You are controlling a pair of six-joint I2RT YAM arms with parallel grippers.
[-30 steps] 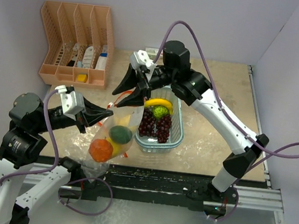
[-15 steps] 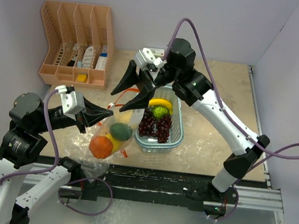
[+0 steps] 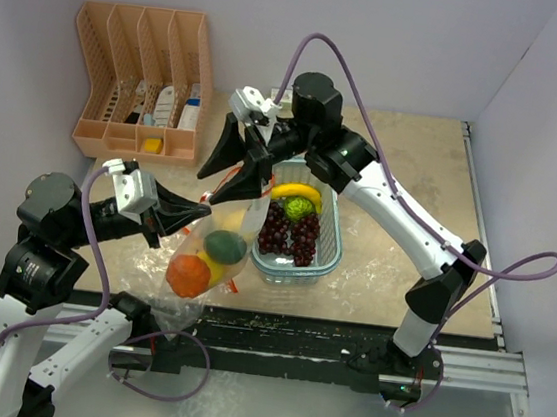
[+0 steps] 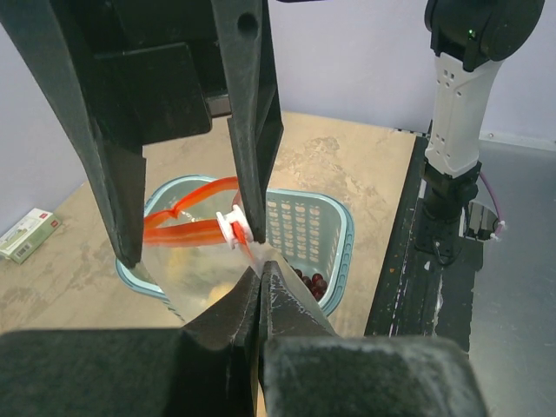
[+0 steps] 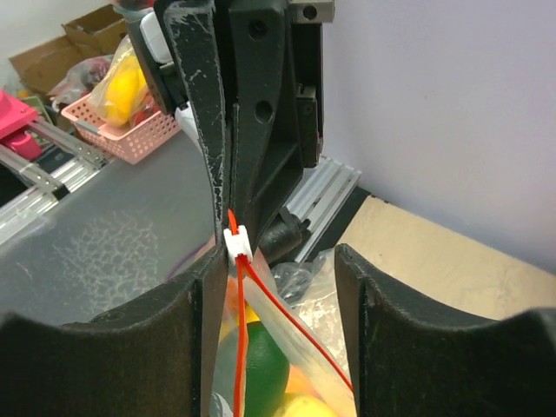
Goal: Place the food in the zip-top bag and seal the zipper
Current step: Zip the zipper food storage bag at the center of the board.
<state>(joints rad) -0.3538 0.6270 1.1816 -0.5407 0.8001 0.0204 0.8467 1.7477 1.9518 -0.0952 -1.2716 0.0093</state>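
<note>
A: Where's the zip-top bag (image 3: 247, 220)?
B: Ctr-left of top view, hanging btwn the two arms, over the table's (image 3: 412, 184) near edge. Food (image 3: 190, 277) sits inside, at the btm.
A: And the basket (image 3: 334, 237)?
B: Just right of the bag. Grape bunch (image 3: 291, 235) in its near half, banana (image 3: 297, 190) behind that.
A: Grippers?
B: Left gripper (image 3: 195, 215) is at the bag's top left corner. Right gripper (image 3: 208, 187) is just above it, w/ the zipper (image 5: 287, 321) btwn its fingers.
A: Anything else?
B: Slotted rack (image 3: 142, 82) in upper left of frame, at the table's back-left corner, small items in its front pockets.
</note>
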